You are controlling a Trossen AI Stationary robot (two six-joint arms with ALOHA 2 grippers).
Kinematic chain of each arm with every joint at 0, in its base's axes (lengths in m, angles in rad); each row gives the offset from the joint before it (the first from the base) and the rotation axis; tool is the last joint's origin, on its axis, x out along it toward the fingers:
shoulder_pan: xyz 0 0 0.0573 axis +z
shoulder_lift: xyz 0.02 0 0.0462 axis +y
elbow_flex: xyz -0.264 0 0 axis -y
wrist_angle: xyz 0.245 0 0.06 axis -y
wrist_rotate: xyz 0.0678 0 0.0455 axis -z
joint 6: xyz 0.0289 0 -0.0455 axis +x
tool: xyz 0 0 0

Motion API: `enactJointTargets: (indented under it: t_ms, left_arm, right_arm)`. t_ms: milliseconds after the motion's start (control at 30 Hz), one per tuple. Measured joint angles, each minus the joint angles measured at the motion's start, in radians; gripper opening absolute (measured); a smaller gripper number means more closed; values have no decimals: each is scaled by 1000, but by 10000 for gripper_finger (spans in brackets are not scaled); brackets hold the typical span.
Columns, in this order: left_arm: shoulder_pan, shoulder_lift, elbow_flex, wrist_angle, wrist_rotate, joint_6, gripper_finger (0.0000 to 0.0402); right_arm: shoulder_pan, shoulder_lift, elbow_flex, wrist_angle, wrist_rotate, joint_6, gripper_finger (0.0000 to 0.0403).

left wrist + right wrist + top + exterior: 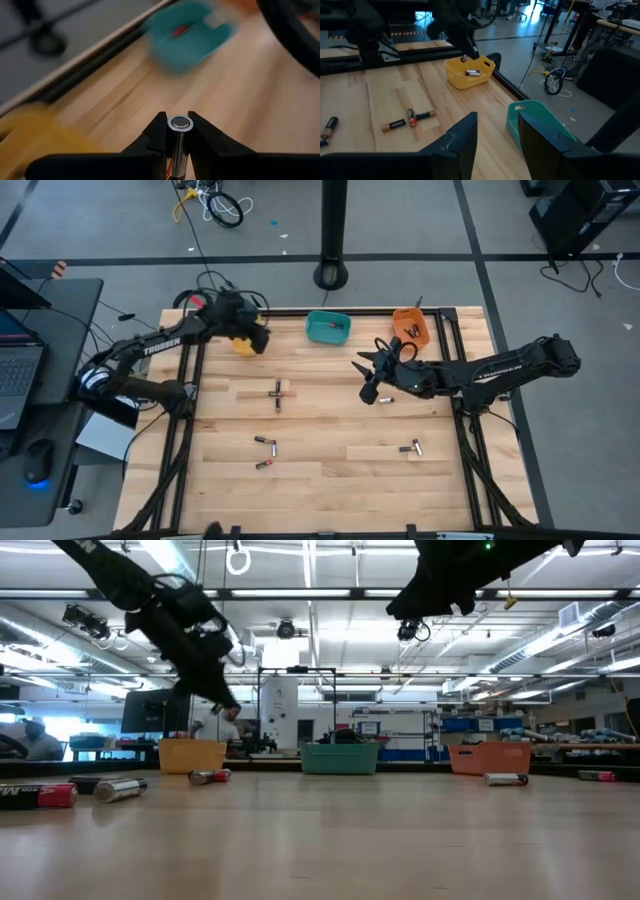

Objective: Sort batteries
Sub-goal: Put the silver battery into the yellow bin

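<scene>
My left gripper (252, 332) hangs over the yellow bin (243, 344) at the table's far left, shut on a silvery battery (179, 123). The yellow bin (469, 73) has a battery lying in it. My right gripper (368, 378) hovers open and empty right of the table's middle, near the teal bin (328, 327); its fingers (462, 137) frame that teal bin (538, 125). Loose batteries lie on the wood: three in a cross, three near the front (265, 443), two (413, 447) at the right. My left gripper pinches the silvery battery between its two fingers, the battery lying along them. Its round end cap (179, 122) shows at the fingertips. The fingers slant downward, and the battery is lifted clear of the table.
An orange bin (411, 327) stands at the far right, holding dark batteries. Another small battery (386, 399) lies just below my right gripper. The black frame rails (186, 380) run along both table sides. Bare wood lies between the loose batteries.
</scene>
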Motion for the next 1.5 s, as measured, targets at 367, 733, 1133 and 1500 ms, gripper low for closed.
enactJointTargets:
  t_ms: [367,733,1133,1500]
  left_arm:
    - [179,166,24,-132,-66,85,55]
    - [173,330,180,-299,-203,173,55]
    - [158,374,185,-305,-217,174,67]
    - [157,373,185,-277,-217,170,87]
  right_arm:
    - [0,0,0,-19,0,-3,150]
    - [-11,1,0,-22,-4,-11,147]
    - [-14,1,0,-43,-4,-9,145]
    - [-14,1,0,-43,-5,-8,146]
